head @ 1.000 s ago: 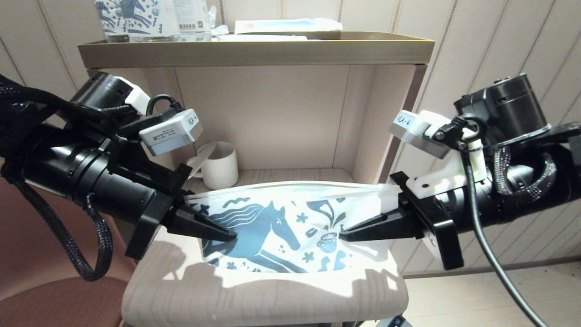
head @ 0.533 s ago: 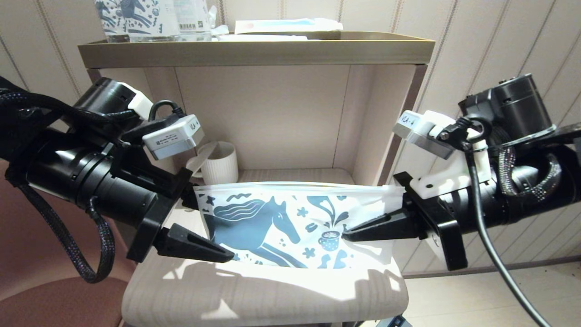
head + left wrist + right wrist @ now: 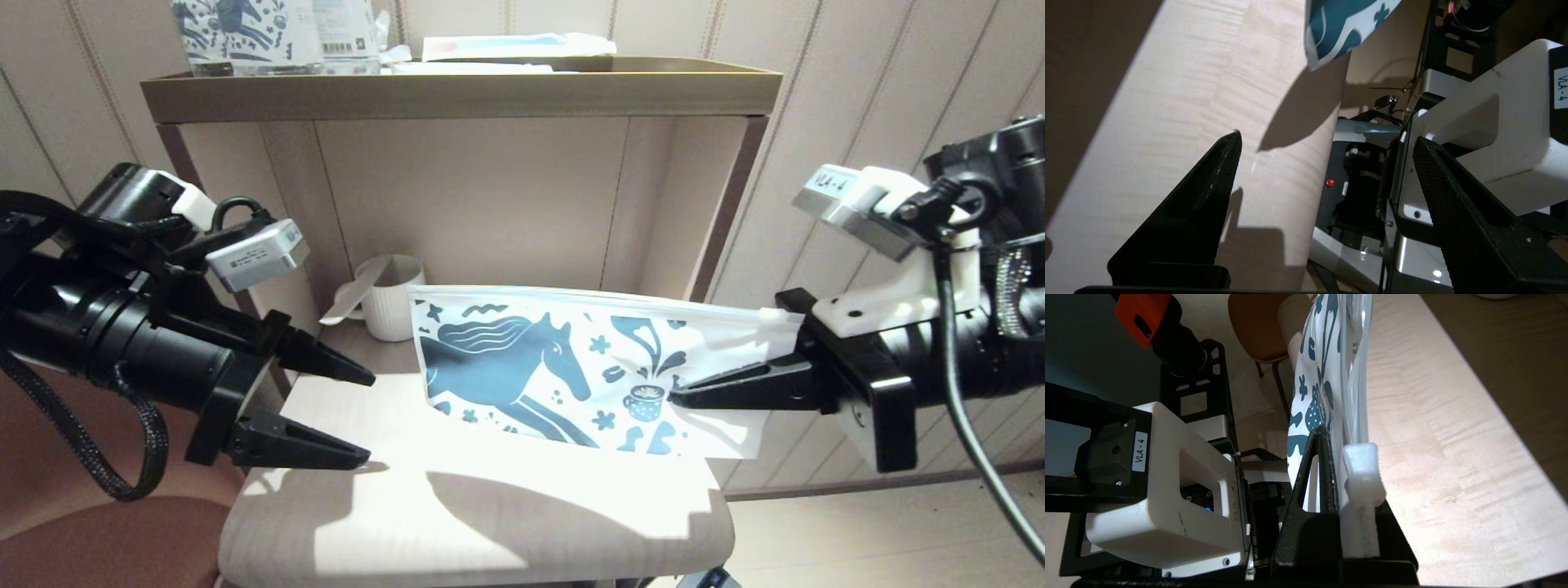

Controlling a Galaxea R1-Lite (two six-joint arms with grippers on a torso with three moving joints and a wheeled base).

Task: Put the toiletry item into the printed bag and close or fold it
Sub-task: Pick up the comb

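The left gripper [image 3: 363,415] is standing with its 2 black jaws wide apart and holding nothing, well to the left of the printed bag [image 3: 571,371], a flat white plastic zip pouch with a dark blue horse, coffee cup and flowers. A second ago this gripper was pinching the left edge of the pouch; now it has let go and is pulling back to the left, well above the pale wooden shelf board [image 3: 457,523]. In the left wrist view only 1 corner of the pouch [image 3: 1331,36] is showing, beyond the open fingers [image 3: 1208,192].

Behind the left end of the pouch a ribbed white mug [image 3: 396,302] is standing on the same board, with a slim off-white packet [image 3: 351,294] leaning out of it; I judge this is the toiletry item, so it is not yet in the bag.

The pouch is hanging upright, lifted higher and more to the right than before, its printed face toward the head camera. Its long axis is running left to right, sloping slightly down to the right, with the zip edge on top and the white slider tab [image 3: 1363,465] at the right end.

The right gripper [image 3: 673,398] is clamped shut on the right end of the pouch, alone carrying it. I think the free left arm is now available to fetch the packet.
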